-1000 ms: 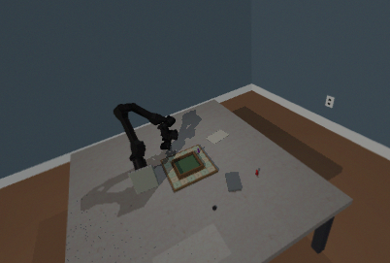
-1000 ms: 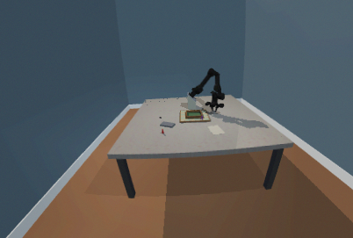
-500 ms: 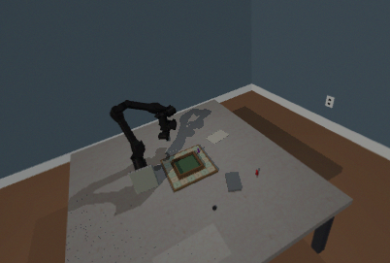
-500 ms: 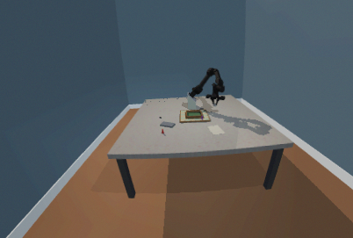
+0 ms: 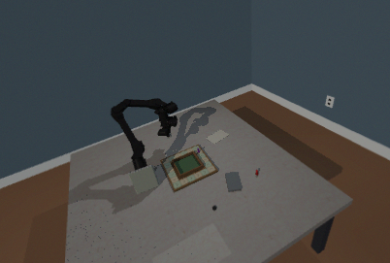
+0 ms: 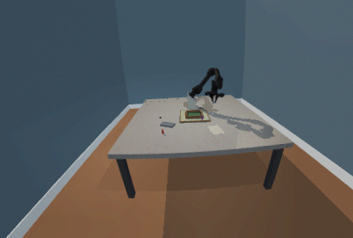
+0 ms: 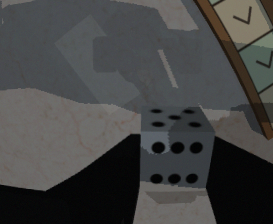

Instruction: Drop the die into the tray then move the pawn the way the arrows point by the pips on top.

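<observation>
My pincer (image 5: 165, 134) (image 6: 214, 100) (image 7: 173, 162) is partly closed, pinching the die (image 7: 176, 150) by its sides, over the table (image 5: 291, 203) (image 6: 145, 144) (image 7: 102, 125). Board's (image 5: 174, 189) (image 6: 194, 122) (image 7: 239, 75) at two o'clock in my wrist view. Die's probably light, hard; flat middles suit holding.

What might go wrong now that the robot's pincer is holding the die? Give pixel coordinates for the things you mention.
The black pincer (image 5: 165, 134) (image 6: 214, 98) (image 7: 177, 160) grips the grey cube-shaped die with black pips (image 7: 174, 162) beside the board, not above it, so letting go here would probably miss the green dice tray (image 5: 188, 164) (image 6: 194, 114). Even dropped over the tray, it might bounce over the brown rim, or knock the small purple pawn (image 5: 198, 150) (image 6: 202, 117) on the squares.
</observation>
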You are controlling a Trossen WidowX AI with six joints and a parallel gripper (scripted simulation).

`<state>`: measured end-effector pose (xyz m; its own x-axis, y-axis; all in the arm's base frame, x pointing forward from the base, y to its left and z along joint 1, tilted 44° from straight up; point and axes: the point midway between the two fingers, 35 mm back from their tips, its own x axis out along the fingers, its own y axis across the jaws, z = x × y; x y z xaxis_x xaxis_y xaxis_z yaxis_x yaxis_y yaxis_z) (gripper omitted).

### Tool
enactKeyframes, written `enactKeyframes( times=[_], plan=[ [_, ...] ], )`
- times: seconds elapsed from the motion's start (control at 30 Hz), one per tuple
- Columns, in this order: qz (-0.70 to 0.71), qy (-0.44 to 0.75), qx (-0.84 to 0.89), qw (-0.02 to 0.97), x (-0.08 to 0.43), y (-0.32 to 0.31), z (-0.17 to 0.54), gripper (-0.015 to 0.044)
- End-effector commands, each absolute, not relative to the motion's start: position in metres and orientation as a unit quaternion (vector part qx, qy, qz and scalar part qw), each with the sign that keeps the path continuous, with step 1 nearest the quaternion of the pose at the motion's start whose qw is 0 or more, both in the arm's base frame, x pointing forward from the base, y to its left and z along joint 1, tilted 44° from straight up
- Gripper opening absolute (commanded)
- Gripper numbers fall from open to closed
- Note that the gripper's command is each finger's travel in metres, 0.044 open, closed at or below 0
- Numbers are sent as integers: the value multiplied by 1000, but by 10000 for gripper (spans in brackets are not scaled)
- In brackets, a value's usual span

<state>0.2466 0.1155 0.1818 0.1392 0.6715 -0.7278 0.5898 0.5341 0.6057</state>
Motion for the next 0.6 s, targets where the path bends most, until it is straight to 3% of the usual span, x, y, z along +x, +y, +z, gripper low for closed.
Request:
enactKeyframes(
  times=[0.0,0.57],
  plan=[
    [-8,658,511,553,259,100,161,0],
    [-172,637,627,414,284,28,71,0]
  ],
)
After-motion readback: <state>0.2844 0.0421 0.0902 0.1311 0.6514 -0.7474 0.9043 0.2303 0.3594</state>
